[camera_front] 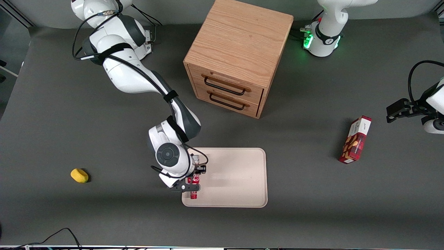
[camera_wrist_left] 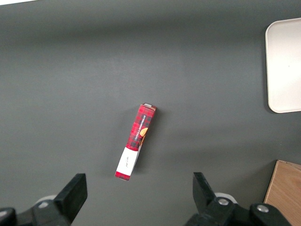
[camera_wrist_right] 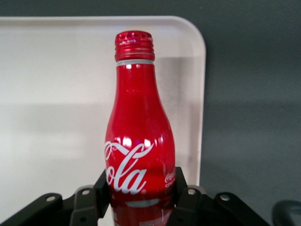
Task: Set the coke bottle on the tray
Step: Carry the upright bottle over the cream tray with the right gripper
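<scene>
The coke bottle (camera_wrist_right: 139, 141) is red with white script and a red cap. My right gripper (camera_wrist_right: 141, 190) is shut on its lower body, one black finger on each side. In the front view the gripper (camera_front: 193, 183) holds the coke bottle (camera_front: 193, 193) over the beige tray (camera_front: 236, 180), at the tray's end toward the working arm, near the corner closest to the front camera. The bottle's cap points toward the front camera. The tray (camera_wrist_right: 56, 70) fills the space under the bottle. Whether the bottle touches the tray I cannot tell.
A wooden two-drawer cabinet (camera_front: 239, 55) stands farther from the front camera than the tray. A red snack box (camera_front: 355, 140) lies toward the parked arm's end of the table. A small yellow object (camera_front: 79, 175) lies toward the working arm's end.
</scene>
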